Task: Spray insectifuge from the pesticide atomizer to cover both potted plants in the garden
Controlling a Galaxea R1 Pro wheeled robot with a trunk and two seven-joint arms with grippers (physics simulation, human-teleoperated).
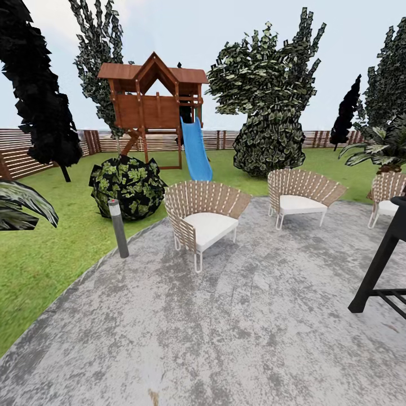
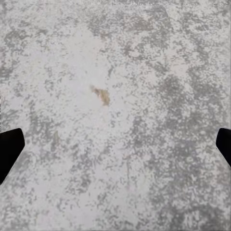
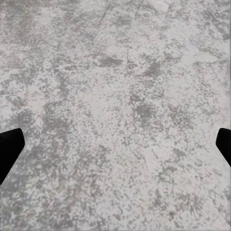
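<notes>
Both pincers wide and empty over the paving, nothing to spray with yet.

Your left gripper (image 2: 115,144) and right gripper (image 3: 115,144) hang with fingers spread far apart, holding nothing, pointed down at the mottled grey paved circle (image 1: 237,316). From the head view you face woven chairs (image 1: 206,217), a short bollard (image 1: 118,228) at the lawn (image 1: 51,248) edge, a round shrub (image 1: 127,186) and a playhouse with a blue slide (image 1: 194,149). The spray bottle and the two low plants are not before you here, so I judge you should turn the base slowly and scan the lawn before reaching.
</notes>
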